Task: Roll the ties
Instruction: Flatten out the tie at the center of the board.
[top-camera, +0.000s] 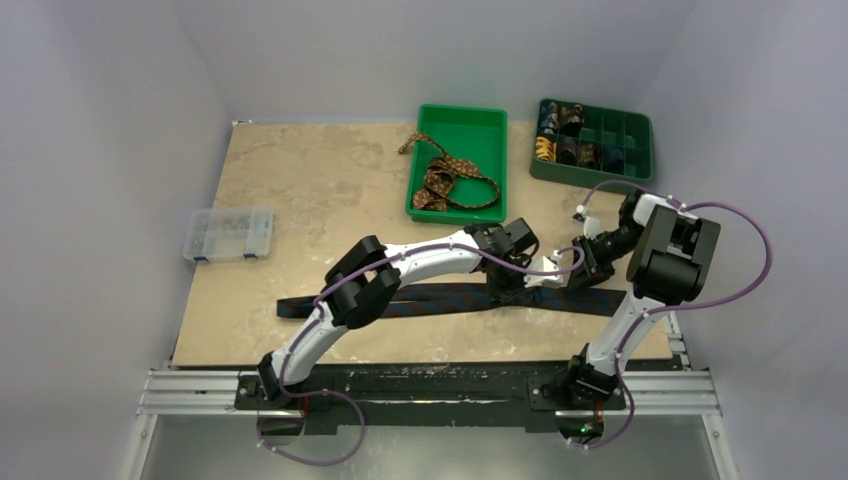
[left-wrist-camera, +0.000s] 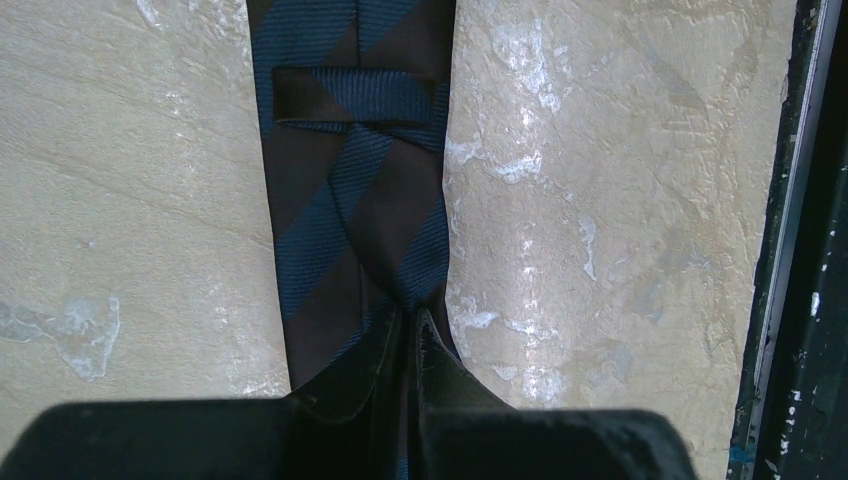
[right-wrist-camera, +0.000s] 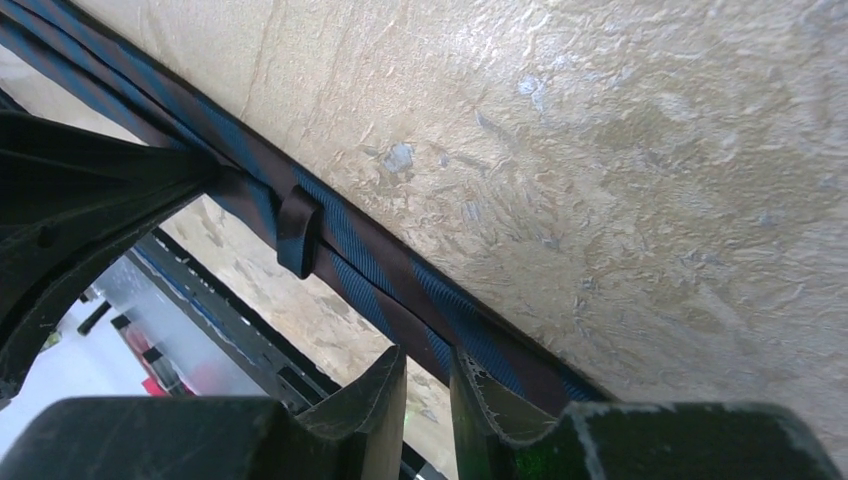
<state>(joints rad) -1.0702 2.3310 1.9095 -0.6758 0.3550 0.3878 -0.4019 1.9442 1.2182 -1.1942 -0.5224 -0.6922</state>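
Top external view shows the long dark navy striped fabric necktie (top-camera: 430, 298) stretched flat along the near edge of the beige table (top-camera: 300, 180), with both arms bent over its right-hand end. Left wrist view has the left pincer (left-wrist-camera: 412, 325) clenched on the cloth, which puckers in toward the fingertips just below the sewn keeper loop (left-wrist-camera: 355, 95). Right wrist view shows the right pincer (right-wrist-camera: 428, 378) with its jaws a little parted and no fabric between them, one fingertip lying over the necktie's edge. A brown patterned necktie (top-camera: 450, 178) lies in the green plastic tray (top-camera: 470, 130) at the far edge, and small coiled ties (top-camera: 560, 150) sit in the green compartment box (top-camera: 628, 140) at the far right corner. By the look of it, the roll on the navy one has not been started yet. To do it well, the left pinch should hold the end square and taut while the right one tucks the first turn tight. Each turn wants to lie edge to edge, since a slack or skewed core will likely telescope and spring loose.
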